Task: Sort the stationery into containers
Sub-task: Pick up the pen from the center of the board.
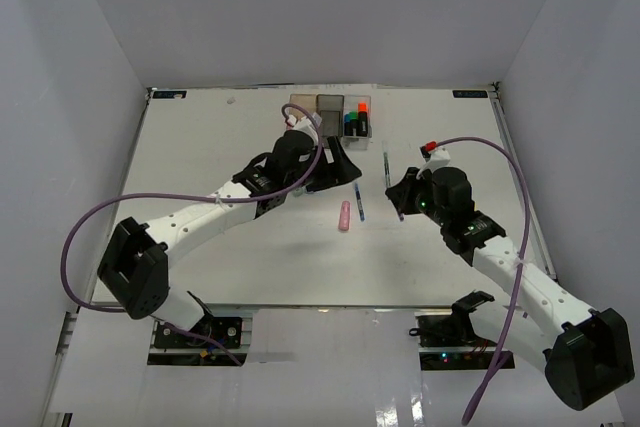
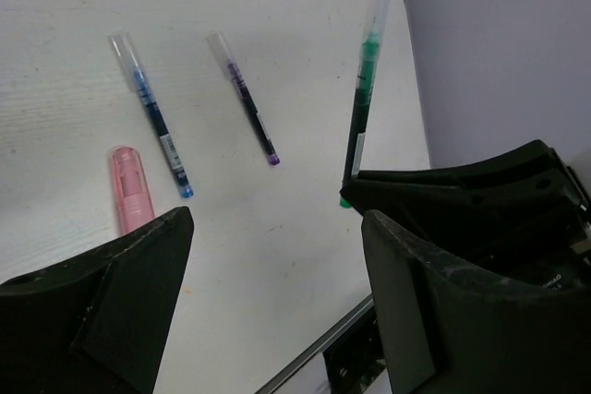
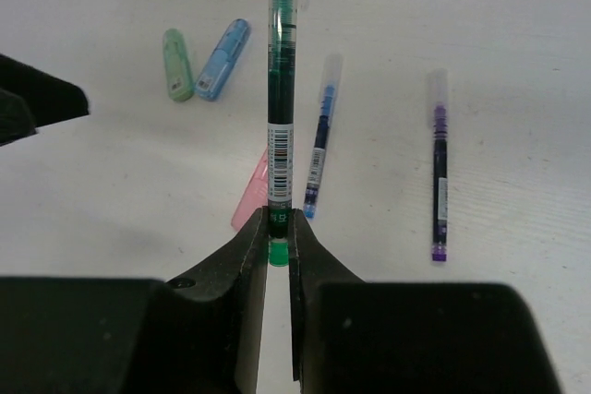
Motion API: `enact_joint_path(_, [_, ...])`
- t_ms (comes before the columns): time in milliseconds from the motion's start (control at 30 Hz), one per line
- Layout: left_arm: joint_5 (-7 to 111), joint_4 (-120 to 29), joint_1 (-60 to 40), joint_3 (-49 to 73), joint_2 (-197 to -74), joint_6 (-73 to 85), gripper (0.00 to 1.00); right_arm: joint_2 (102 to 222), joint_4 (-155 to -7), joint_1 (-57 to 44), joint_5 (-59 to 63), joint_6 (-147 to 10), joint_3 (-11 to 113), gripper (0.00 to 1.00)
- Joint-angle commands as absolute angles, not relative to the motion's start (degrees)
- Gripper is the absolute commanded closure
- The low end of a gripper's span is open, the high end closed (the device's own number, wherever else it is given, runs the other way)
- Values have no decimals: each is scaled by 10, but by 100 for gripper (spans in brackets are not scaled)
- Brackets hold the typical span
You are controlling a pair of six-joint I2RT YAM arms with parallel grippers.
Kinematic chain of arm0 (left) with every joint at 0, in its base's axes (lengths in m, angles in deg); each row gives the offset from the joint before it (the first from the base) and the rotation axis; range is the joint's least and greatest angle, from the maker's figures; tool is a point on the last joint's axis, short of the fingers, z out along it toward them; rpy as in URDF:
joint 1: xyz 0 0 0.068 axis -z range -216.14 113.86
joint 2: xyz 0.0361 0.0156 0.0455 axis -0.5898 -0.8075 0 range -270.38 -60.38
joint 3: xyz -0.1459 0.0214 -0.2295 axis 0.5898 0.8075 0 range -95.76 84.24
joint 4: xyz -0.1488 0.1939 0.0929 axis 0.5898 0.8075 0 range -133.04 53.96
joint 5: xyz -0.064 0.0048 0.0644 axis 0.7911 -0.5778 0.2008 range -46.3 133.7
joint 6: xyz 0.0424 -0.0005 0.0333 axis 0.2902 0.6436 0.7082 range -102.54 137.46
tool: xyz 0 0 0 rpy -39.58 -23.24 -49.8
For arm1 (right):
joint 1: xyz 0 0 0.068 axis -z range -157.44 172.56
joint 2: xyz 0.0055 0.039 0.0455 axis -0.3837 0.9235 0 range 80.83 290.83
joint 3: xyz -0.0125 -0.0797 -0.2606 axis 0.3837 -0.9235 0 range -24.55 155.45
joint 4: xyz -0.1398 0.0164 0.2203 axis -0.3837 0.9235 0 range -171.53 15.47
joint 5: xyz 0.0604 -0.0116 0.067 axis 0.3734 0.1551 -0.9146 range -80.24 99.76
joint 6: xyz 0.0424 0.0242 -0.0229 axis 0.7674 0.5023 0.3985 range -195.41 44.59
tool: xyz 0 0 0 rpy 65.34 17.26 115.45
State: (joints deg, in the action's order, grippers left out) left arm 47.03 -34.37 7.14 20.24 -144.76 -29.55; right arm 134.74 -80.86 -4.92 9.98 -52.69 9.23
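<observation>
Contact sits at the near end of the green pen (image 3: 280, 89): the right gripper (image 3: 279, 228) is closed on it, both fingers pinching the barrel just above the green end plug, which pokes out below them. From there the pen runs straight away from the gripper toward the table's far edge, where the containers (image 1: 330, 115) stand in a row at about the middle of that edge. The pen is lifted off the table (image 1: 200, 147). It is thin, with a clear barrel showing dark green ink, a white barcode label near the grip and a clear cap over a green tip. Blue pen (image 3: 319, 140), purple pen (image 3: 439, 168) and pink highlighter (image 3: 249, 193) lie on the table just beside it. The left gripper (image 2: 275, 228) hangs over them with its fingers wide apart, holding nothing.
</observation>
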Motion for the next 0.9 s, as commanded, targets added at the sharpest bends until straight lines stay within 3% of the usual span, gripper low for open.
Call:
enact_joint_path(0, [422,-396,92,164,-1465,-323,17,1333,-868,-55,48,-496,83,87])
enact_joint_path(300, [388,-407,134,88,-1557,-307,29,1330,-886,-56,31,-488,69,86])
enact_joint_path(500, [384,-405,148,64,-1597,-299,45,1329,-887,-57,25,-486,69,85])
enact_joint_path(733, [381,-408,160,47,-1615,-275,76,1327,-888,-57,27,-488,68,85])
enact_joint_path(867, [379,-405,160,44,-1615,-262,88,1328,-886,-57,30,-489,66,75])
